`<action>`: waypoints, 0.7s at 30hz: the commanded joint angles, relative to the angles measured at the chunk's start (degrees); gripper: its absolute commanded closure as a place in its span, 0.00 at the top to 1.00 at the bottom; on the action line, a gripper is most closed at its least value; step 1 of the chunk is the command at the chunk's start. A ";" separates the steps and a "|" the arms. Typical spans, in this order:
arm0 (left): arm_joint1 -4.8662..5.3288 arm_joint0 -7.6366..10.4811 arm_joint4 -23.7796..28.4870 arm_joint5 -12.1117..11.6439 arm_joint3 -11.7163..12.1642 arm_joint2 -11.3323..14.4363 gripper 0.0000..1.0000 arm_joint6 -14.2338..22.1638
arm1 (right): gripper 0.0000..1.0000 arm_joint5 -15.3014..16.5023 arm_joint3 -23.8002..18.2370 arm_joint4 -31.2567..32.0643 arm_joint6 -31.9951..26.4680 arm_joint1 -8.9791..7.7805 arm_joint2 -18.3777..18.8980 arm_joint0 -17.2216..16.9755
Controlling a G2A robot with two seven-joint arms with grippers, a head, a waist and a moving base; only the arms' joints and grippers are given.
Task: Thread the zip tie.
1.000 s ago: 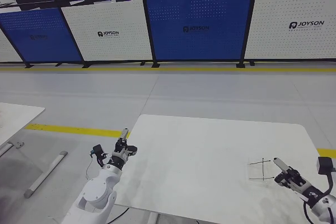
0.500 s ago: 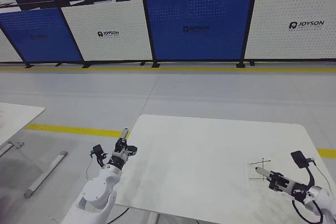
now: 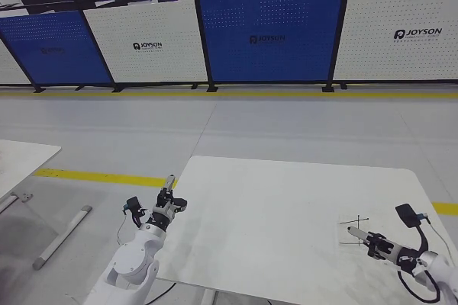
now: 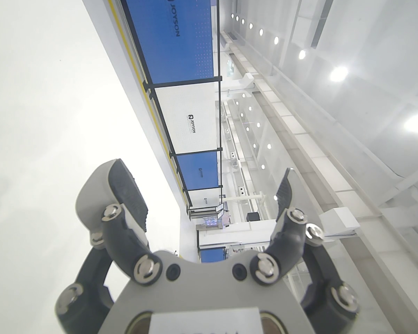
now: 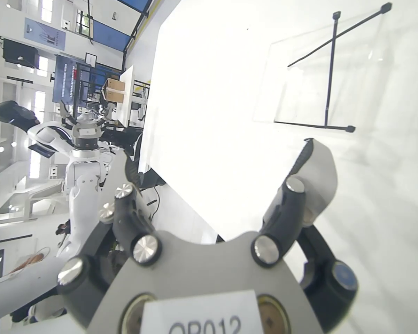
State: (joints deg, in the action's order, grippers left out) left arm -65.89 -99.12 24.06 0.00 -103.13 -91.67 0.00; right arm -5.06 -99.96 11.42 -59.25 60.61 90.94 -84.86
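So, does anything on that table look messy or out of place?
Only mildly: three black zip ties lie loose on a clear sheet just ahead of the right arm's fingers, crossing one another instead of lined up. Nothing looks spilled or broken.

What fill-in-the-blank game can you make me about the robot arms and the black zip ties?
1. There are ___ thin black plastic zip ties on the white rectangular table.
2. The right end effector is ___, holding nothing.
3. The left end effector is ___ from the zip ties than the right one.
Missing words: three, open, farther.
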 commanded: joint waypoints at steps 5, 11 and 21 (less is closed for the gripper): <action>0.00 0.00 0.00 0.00 0.00 0.00 1.00 0.00 | 1.00 0.00 0.00 0.01 0.00 0.00 0.00 0.00; 0.00 0.00 0.00 0.00 0.00 0.00 1.00 0.00 | 1.00 10.91 0.85 -8.43 -13.19 -1.07 3.75 1.48; 0.00 0.00 0.00 0.00 0.00 0.00 1.00 0.00 | 1.00 9.53 6.70 -12.11 -20.39 -3.67 0.02 6.82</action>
State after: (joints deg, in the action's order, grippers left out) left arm -65.89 -99.12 24.06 0.00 -103.13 -91.67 0.00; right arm 5.08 -94.17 -0.71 -79.65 57.14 91.84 -79.02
